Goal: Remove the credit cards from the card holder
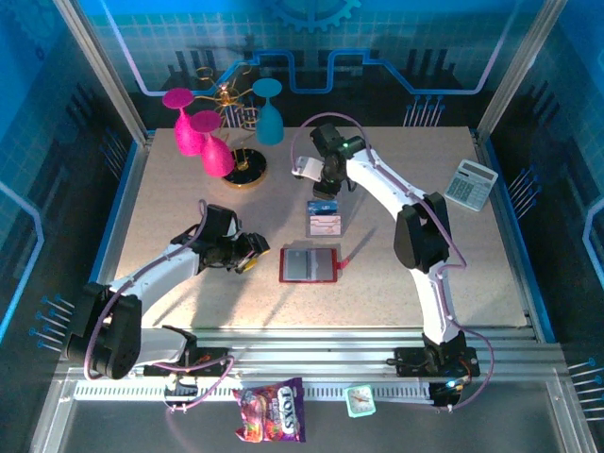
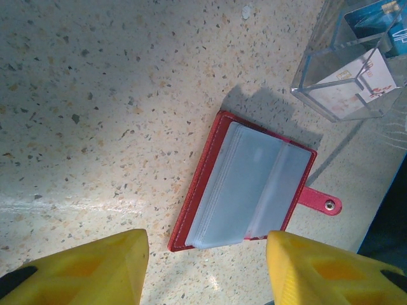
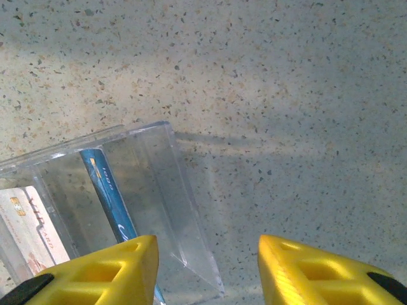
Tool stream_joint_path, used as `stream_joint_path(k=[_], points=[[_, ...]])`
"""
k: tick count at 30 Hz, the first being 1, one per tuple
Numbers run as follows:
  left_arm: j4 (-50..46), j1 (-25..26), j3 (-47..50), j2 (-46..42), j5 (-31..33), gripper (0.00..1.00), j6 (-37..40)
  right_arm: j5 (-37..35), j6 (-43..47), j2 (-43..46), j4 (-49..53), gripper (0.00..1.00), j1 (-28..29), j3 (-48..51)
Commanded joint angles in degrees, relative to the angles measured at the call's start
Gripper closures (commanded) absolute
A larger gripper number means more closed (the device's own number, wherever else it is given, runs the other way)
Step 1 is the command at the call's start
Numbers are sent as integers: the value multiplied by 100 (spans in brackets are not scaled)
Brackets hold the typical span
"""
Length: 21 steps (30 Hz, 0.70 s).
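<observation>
The red card holder lies open and flat on the table, grey inner pockets up, with its snap tab pointing right. Two credit cards stand in a clear plastic box: a blue one and a whitish one with reddish print. My left gripper is open just left of the holder, and its yellow fingers frame the holder's near edge without touching it. My right gripper hovers open above the far side of the box, holding nothing.
A grey-white calculator lies at the right. A gold rack with pink and teal glasses stands at the back left. A candy bag and a small teal object rest on the near rail.
</observation>
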<state>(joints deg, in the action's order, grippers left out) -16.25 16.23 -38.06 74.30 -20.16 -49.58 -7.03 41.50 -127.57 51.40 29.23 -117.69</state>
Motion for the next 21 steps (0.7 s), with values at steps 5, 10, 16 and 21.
stream_joint_path(k=[5,10,16,21], points=[[-18,-67,-39,136,-84,47,1,228,196,-267,331,53,93,-11],[9,-67,-61,199,-137,47,36,266,220,-295,370,53,117,44],[16,-67,-54,199,-137,48,58,339,293,-277,508,53,126,44],[35,-67,-52,218,-170,48,53,342,429,-351,686,54,152,9]])
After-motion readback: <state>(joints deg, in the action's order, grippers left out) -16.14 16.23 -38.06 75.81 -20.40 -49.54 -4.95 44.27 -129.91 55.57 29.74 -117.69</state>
